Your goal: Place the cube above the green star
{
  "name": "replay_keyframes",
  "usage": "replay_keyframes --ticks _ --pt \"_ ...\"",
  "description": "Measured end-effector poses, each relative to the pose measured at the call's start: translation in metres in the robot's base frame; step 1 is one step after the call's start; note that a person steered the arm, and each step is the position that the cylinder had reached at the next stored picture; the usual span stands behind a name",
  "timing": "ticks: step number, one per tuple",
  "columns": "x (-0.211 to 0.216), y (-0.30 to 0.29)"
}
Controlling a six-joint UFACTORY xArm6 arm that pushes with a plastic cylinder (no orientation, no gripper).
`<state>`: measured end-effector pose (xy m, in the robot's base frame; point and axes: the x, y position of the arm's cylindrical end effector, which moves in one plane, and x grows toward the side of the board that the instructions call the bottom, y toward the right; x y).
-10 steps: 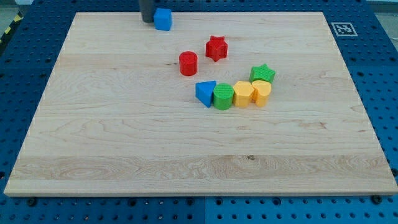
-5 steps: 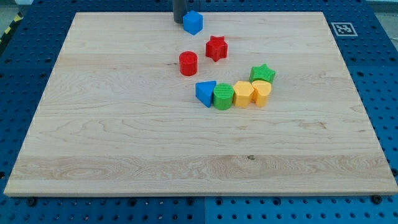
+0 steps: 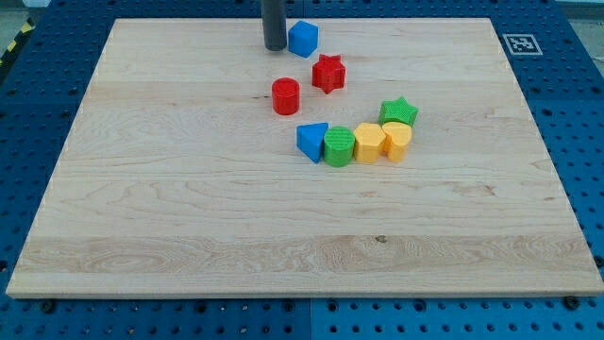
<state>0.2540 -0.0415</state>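
Note:
The blue cube (image 3: pixel 303 39) lies near the board's top edge, a little above and left of the red star (image 3: pixel 328 73). My tip (image 3: pixel 275 46) stands just left of the cube, close to it or touching it. The green star (image 3: pixel 398 110) sits at the view's right of the cluster, well below and right of the cube, touching the yellow blocks below it.
A red cylinder (image 3: pixel 285 95) lies below the tip. A blue triangle (image 3: pixel 311 141), a green cylinder (image 3: pixel 339 146) and two yellow blocks (image 3: pixel 369 143) (image 3: pixel 397 140) form a row under the green star. The wooden board (image 3: pixel 189 208) has a marker tag (image 3: pixel 521 43) off its top right corner.
My tip has pushed the blue cube to the view's right along the top edge, and slightly downward. The other blocks have not moved.

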Motion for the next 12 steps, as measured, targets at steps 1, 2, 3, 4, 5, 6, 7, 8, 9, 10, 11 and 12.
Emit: replay_keyframes --ticks 1,2,3,4,5,6,7,8,9,10,11,12 --pt "-0.009 -0.003" --pt "-0.012 -0.001" --pt "-0.006 0.021" --pt "-0.001 0.045" --pt "-0.011 0.052" --pt "-0.026 0.058" --pt "0.003 0.077" --pt "0.013 0.084" --pt "0.003 0.092" --pt "-0.009 0.108" --pt "0.011 0.117" --pt "0.013 0.121"
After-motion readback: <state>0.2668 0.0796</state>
